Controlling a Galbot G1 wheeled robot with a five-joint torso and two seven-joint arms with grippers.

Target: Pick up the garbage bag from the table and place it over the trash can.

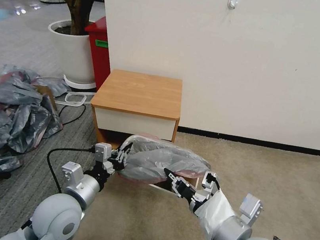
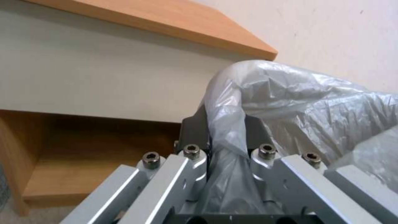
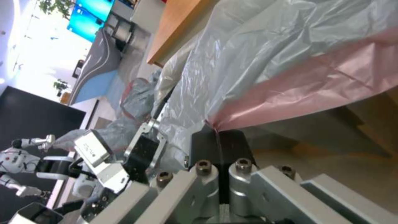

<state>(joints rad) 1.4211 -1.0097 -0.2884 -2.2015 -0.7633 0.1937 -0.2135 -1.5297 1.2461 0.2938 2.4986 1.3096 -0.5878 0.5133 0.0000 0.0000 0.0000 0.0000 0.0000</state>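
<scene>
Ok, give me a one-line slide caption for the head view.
Both grippers, left and right, hold the garbage bag stretched between them in front of the table.

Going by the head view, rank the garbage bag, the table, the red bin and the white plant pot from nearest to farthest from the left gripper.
1. The garbage bag: clamped in the left gripper, stretched across to the right gripper.
2. The table: just beyond, against the wall.
3. The red bin: behind the table's left side.
4. The white plant pot: beside the red bin, slightly farther left; nearly tied.
</scene>
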